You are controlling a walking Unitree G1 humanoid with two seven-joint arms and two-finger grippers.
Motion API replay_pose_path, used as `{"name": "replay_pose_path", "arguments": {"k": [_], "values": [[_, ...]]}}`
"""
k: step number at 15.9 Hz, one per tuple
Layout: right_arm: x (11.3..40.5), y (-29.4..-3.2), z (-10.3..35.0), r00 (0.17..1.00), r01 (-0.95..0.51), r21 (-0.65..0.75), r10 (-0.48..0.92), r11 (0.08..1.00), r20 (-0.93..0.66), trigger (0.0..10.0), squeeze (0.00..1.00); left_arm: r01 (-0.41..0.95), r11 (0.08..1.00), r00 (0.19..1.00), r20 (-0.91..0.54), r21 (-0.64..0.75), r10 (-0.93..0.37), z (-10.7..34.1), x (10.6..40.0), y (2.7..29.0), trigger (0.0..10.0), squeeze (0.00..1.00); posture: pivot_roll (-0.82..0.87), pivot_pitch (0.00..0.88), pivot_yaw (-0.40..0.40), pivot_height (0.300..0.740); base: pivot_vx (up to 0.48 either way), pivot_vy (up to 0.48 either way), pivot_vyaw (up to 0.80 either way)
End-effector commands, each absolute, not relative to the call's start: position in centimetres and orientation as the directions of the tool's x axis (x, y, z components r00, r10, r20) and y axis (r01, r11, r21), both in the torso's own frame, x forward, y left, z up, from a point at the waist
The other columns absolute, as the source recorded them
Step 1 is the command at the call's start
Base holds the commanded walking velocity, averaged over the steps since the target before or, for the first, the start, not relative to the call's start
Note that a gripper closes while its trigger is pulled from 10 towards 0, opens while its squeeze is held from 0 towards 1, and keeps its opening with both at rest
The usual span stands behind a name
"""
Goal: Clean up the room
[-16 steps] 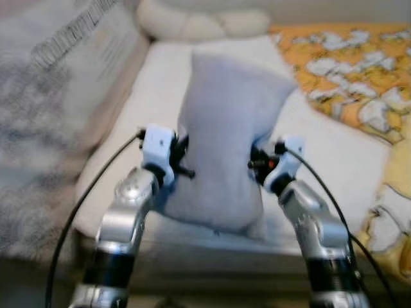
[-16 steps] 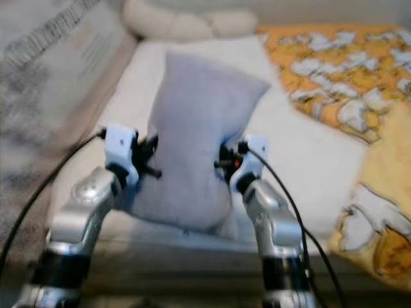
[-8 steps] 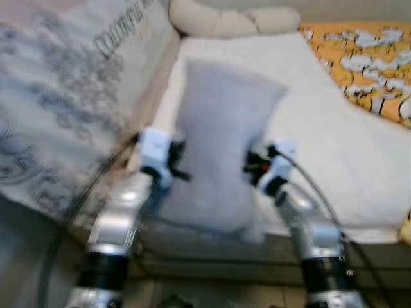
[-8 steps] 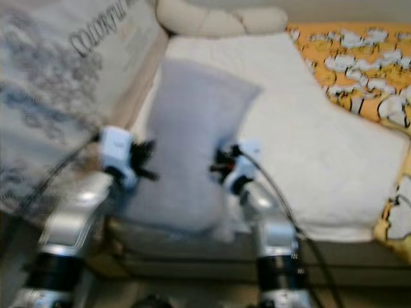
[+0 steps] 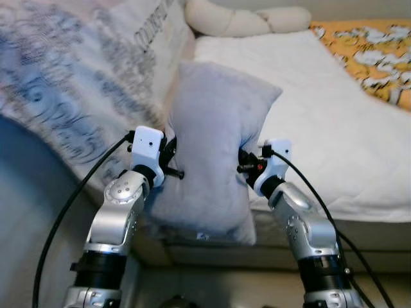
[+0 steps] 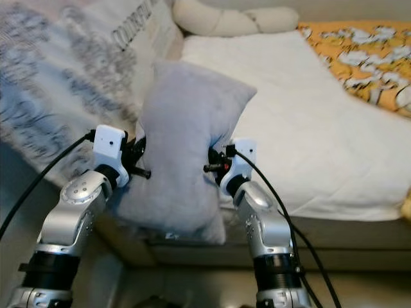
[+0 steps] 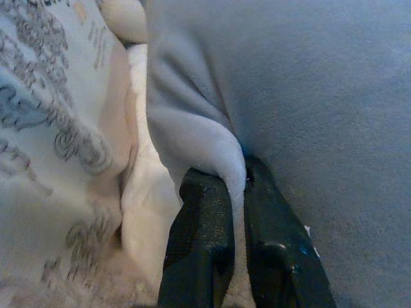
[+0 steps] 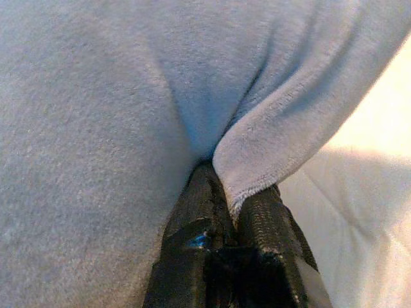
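A bed [image 5: 334, 128] covered in a white sheet is seen ahead, with an orange patterned blanket [image 5: 366, 54] lying across its far right part. A large grey-and-white printed quilt [image 5: 70, 96] is draped along the bed's left side, and a cream bolster [image 5: 247, 20] is laid across the head end. A grey pillow [image 5: 215, 147] is held upright over the near left edge of the bed, just beside the quilt, its lower end hanging past the mattress edge. It is gripped on both sides at about mid-height. The left claw [image 7: 236, 192] is closed tight on a fold of the pillow's left side, the fabric being pinched between its two black fingers [image 7: 202, 237]. The right claw [image 8: 234, 205] is likewise closed tight on a fold of the pillow's right side, a ridge of plush cloth being squeezed between its fingers [image 8: 199, 218]. Both silver arms are raised in front of the body, with black cables trailing from the wrists
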State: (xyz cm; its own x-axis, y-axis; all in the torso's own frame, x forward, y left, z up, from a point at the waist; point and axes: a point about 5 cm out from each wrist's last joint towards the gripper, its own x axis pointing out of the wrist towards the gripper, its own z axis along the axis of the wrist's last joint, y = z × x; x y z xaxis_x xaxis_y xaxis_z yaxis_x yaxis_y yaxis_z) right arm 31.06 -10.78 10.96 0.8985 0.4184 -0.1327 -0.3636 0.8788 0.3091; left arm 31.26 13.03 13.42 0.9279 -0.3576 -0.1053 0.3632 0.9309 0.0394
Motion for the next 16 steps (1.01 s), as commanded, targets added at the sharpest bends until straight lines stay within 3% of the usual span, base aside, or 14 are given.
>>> {"name": "replay_pose_path", "arguments": {"k": [1,8,12,16], "values": [[31.35,-10.28,12.2,0.893,-0.403,0.303,0.443,0.864,-0.076,10.0,0.0,0.397,0.917,0.916,-0.085,0.047,-0.392,13.98,31.33,12.1,10.0,0.0,0.02,0.0,0.081,0.74,0.0,0.375,0.0],[31.35,-10.28,12.2,0.893,-0.403,0.303,0.443,0.864,-0.076,10.0,0.0,0.397,0.917,0.916,-0.085,0.047,-0.392,13.98,31.33,12.1,10.0,0.0,0.02,0.0,0.081,0.74,0.0,0.375,0.0],[31.63,-10.67,11.41,0.901,-0.35,0.352,0.415,0.868,-0.125,10.0,0.0,0.386,0.921,0.921,-0.086,0.051,-0.381,14.13,31.66,12.01,10.0,0.0,0.01,0.0,0.08,0.74,0.303,0.0,0.0],[31.65,-10.84,11.35,0.904,-0.345,0.35,0.408,0.871,-0.127,10.0,0.0,0.384,0.921,0.921,-0.088,0.059,-0.379,14.04,31.7,11.94,10.0,0.0,0.01,0.0,0.082,0.74,0.0,0.0,0.0]]}}
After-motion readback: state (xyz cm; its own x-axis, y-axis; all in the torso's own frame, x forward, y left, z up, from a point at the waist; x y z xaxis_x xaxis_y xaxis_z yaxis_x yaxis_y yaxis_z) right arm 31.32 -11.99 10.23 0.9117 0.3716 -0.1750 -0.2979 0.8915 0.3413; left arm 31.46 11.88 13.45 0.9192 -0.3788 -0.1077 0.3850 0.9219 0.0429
